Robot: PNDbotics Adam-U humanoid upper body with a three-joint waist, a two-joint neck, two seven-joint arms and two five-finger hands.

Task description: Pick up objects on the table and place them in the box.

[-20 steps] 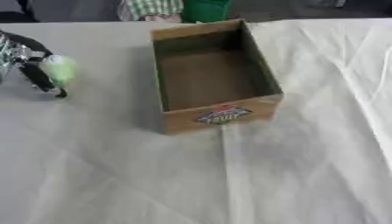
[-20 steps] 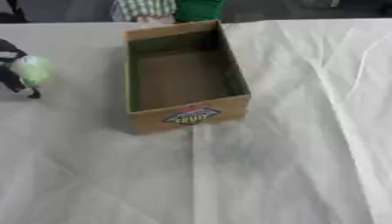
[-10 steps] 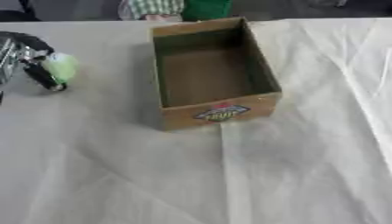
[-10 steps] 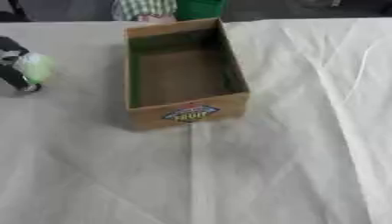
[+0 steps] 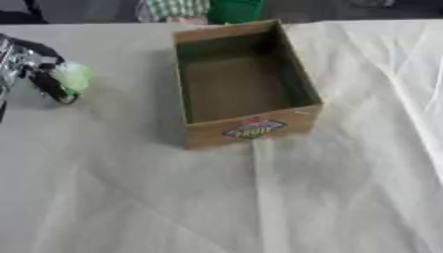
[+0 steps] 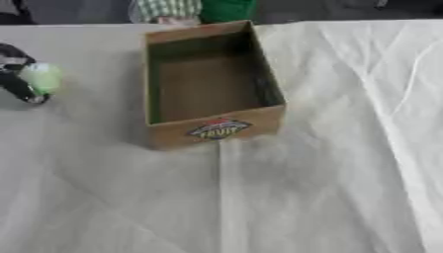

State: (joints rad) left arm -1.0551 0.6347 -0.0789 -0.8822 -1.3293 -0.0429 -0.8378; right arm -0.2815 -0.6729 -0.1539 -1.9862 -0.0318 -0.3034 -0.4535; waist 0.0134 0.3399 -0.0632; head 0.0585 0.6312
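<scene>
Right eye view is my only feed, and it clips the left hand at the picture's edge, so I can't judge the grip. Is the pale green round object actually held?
Observer: It looks held. The left eye view shows more of the left hand: one dark finger arches over the pale green round object and another runs under it.
Operator: What sits behind those fingers?
Observer: A silver metal part of the hand, running to the picture's left edge. Your view barely shows it.

The left robot hand (image 5: pixel 34 69) is cut off by the picture's edge, its pale green object (image 5: pixel 74 76) blurred.
</scene>
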